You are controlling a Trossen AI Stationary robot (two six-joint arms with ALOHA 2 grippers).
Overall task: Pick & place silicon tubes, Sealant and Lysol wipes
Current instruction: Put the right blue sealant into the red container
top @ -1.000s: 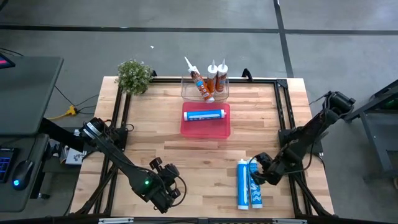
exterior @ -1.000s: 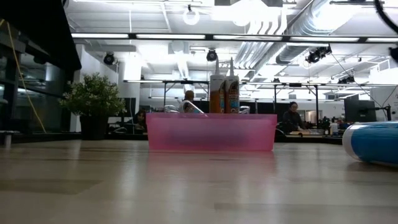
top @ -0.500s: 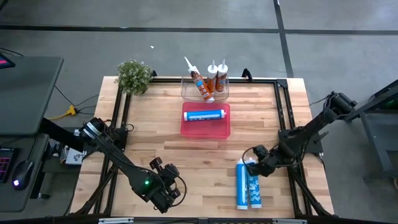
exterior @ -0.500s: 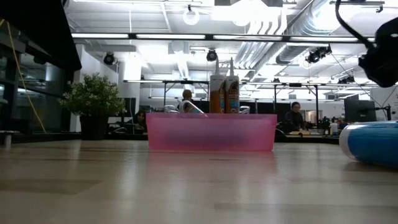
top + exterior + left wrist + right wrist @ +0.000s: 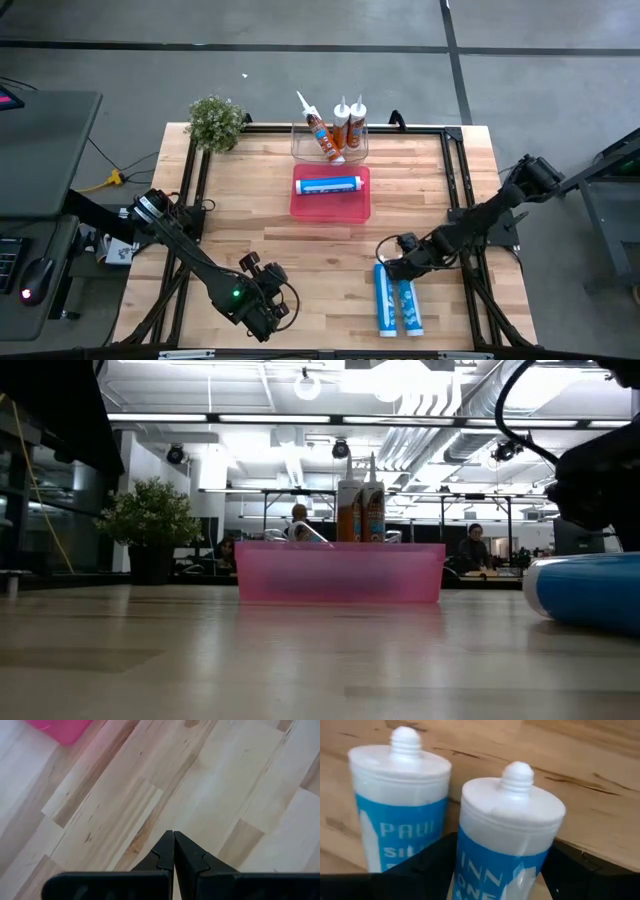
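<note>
two blue tubes [image 5: 394,297], right gripper [image 5: 392,262] straddling one

Two blue-and-white silicone tubes [image 5: 394,300] lie flat side by side near the table's front right. Another blue tube [image 5: 328,185] lies flat in the pink bin. Three orange sealant tubes [image 5: 338,128] sit in the clear bin at the back, one leaning.

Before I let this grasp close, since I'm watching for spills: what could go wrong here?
The two blue tubes lie close together, so the right hand, open at their cap ends, may nudge the neighbor or catch both. Round tubes could roll on the table. The pink bin already holds one tube, leaving limited room.
</note>
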